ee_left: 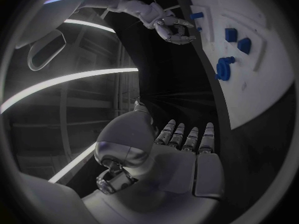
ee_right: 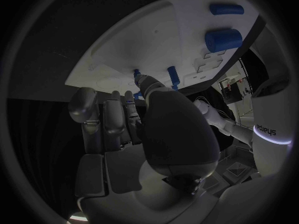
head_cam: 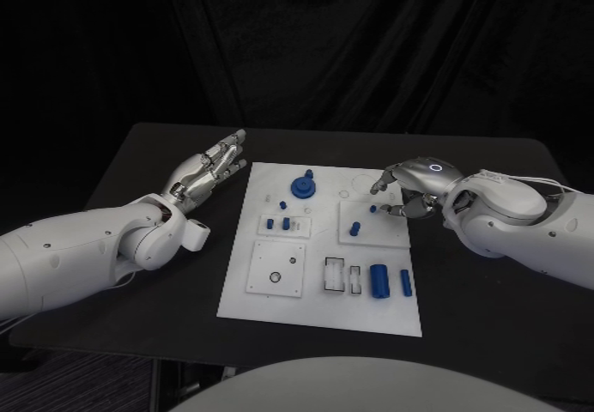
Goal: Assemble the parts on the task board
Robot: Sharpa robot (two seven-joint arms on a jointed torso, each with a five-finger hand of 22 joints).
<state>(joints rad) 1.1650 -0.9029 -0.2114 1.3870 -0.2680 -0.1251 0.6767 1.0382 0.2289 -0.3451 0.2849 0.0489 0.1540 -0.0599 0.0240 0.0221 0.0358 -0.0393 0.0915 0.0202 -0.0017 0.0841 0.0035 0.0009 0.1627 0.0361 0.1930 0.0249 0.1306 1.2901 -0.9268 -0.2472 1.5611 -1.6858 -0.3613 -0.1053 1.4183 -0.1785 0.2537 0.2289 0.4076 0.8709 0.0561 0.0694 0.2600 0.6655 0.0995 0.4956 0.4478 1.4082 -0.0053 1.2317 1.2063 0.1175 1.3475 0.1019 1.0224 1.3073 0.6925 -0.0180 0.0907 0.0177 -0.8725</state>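
The white rectangular task board (head_cam: 324, 292) is seen lying at the middle of the black desk (head_cam: 482, 283). Small blue plastic parts are spread across it: a round blue knob-shaped part (head_cam: 305, 185) stands near the board's 12 o'clock edge, two short blue pegs (head_cam: 279, 223) sit in a small raised white block at about 9 o'clock of the board's centre, and two more blue pegs stand on a second white block just toward 3 o'clock from them. Two blue cylinders, one thick (head_cam: 380, 281) and one thin (head_cam: 406, 282), are laid side by side toward 5 o'clock.

The left hand (head_cam: 208, 170) is held flat above the bare desk off the board's 10 o'clock corner, fingers straight and spread, nothing in it.

The right hand (head_cam: 412, 190) is poised over the board's 2 o'clock area, fingers curled downward. In the right wrist view a fingertip (ee_right: 141, 81) is seen at a small blue peg (ee_right: 136, 73) standing in the board; whether that peg is pinched or merely touched cannot be told. A second small blue peg (ee_right: 174, 75) stands just beside it.
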